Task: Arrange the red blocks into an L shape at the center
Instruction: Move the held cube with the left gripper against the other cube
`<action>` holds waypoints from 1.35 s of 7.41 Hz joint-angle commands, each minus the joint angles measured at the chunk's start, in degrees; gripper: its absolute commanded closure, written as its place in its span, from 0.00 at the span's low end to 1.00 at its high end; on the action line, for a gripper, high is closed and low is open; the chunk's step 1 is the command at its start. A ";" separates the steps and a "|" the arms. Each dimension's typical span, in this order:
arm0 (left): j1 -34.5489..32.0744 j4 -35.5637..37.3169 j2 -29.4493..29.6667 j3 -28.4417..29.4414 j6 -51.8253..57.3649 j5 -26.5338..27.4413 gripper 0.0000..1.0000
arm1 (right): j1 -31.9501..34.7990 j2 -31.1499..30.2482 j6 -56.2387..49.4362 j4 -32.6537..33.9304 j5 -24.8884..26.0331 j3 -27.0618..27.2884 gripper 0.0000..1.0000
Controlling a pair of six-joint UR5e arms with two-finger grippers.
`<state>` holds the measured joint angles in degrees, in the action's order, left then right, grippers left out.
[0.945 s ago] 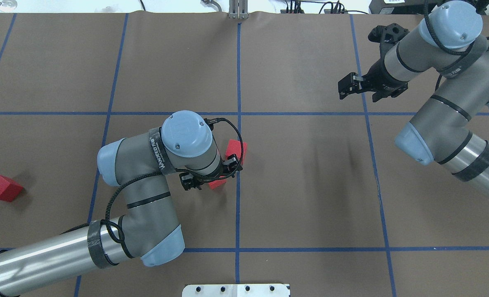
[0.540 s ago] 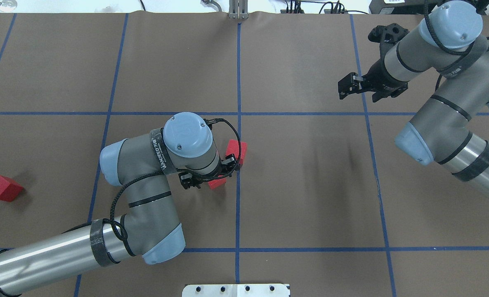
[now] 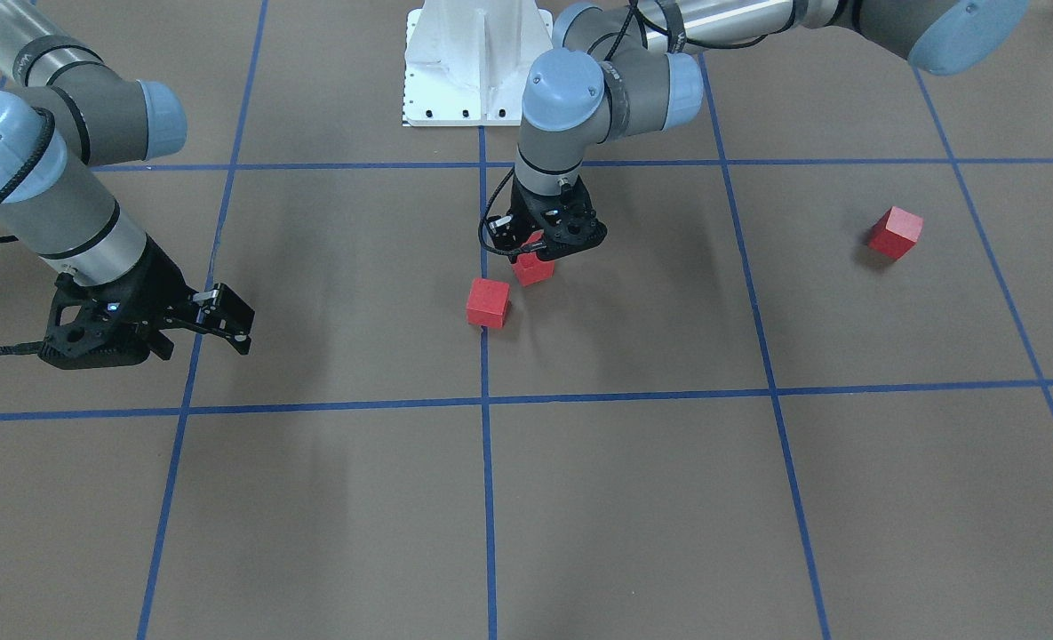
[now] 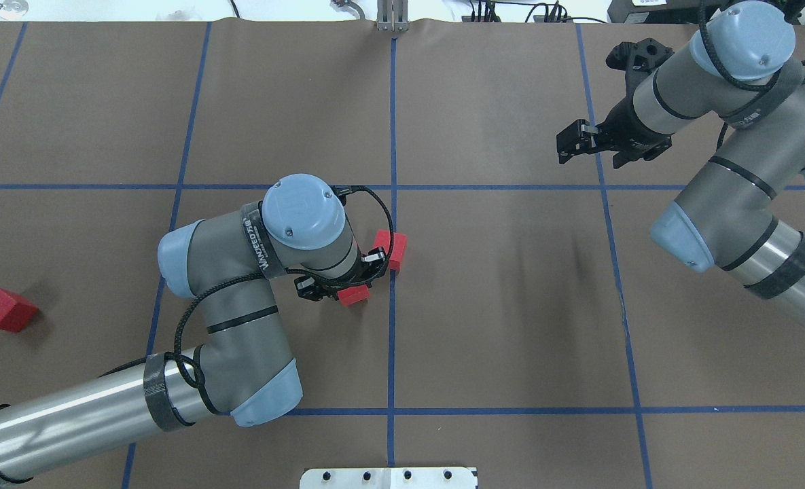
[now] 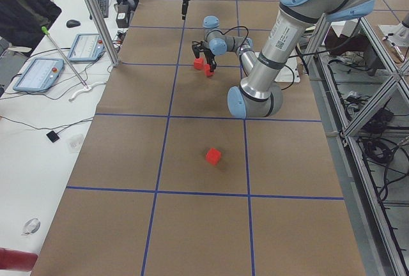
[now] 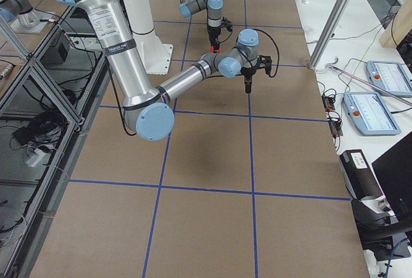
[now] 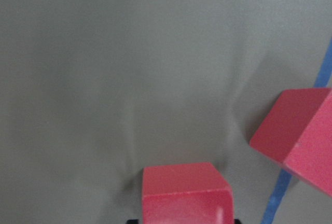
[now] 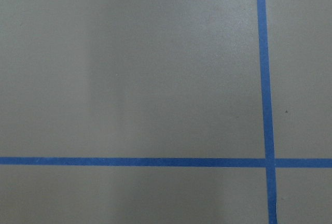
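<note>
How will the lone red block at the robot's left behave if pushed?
The lone red block should slide, not roll: flat-faced cube. It sits skewed to the tape lines, so an off-centre push would likely twist it. Matte faces suggest decent grip.

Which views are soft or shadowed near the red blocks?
Left wrist view: soft throughout; the gripped red block is cropped by the bottom edge, the second red block by the right. Front-facing view: sharp, even light, faint diffuse shadows on the floor, no glare.
</note>
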<state>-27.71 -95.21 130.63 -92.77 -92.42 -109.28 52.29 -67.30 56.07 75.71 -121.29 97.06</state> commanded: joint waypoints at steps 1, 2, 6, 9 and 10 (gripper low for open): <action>-4.87 0.38 0.07 -5.11 0.04 -4.69 1.00 | 0.00 -0.03 0.00 0.05 0.00 0.14 0.00; -5.24 0.29 1.20 -4.79 0.13 -4.63 1.00 | 0.18 -0.20 0.00 0.05 -0.17 0.41 0.00; -6.03 0.56 13.67 10.92 13.36 0.46 1.00 | 0.35 -2.93 0.00 -0.03 -0.18 2.61 0.00; -5.77 0.29 15.09 16.38 22.59 2.83 1.00 | 0.27 -3.28 0.00 -0.03 -0.09 2.69 0.01; -5.77 0.12 15.62 17.18 23.41 2.93 1.00 | 0.27 -3.28 0.00 -0.03 -0.09 2.78 0.00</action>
<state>-33.54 -94.95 145.55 -77.23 -71.39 -106.80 52.57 -70.52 56.07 75.67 -121.38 99.76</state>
